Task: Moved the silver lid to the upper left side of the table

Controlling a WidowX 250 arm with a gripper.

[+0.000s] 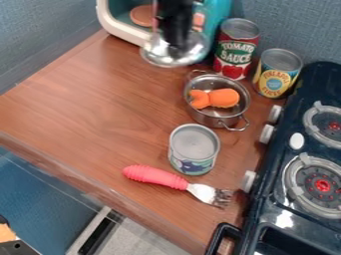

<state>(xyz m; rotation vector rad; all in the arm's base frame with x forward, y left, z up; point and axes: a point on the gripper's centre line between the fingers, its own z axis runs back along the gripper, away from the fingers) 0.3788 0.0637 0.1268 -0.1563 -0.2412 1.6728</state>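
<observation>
At the top centre, the black gripper (174, 35) hangs down over the silver lid (160, 56), overlapping its middle. The lid is a shiny round piece in front of the teal and white toy oven. How the lid rests below the gripper is hard to make out, and I cannot tell whether it is held. The brown wooden table (86, 99) stretches to the left and front of it.
A tomato sauce can (236, 49) and a yellow can (275, 73) stand right of the lid. Nearer are a metal pot (216, 112) holding an orange toy (223, 98), a tin (194, 149) and a red-handled fork (156, 178). The stove (293, 199) lines the right; the teal-white oven (123, 25) stands behind.
</observation>
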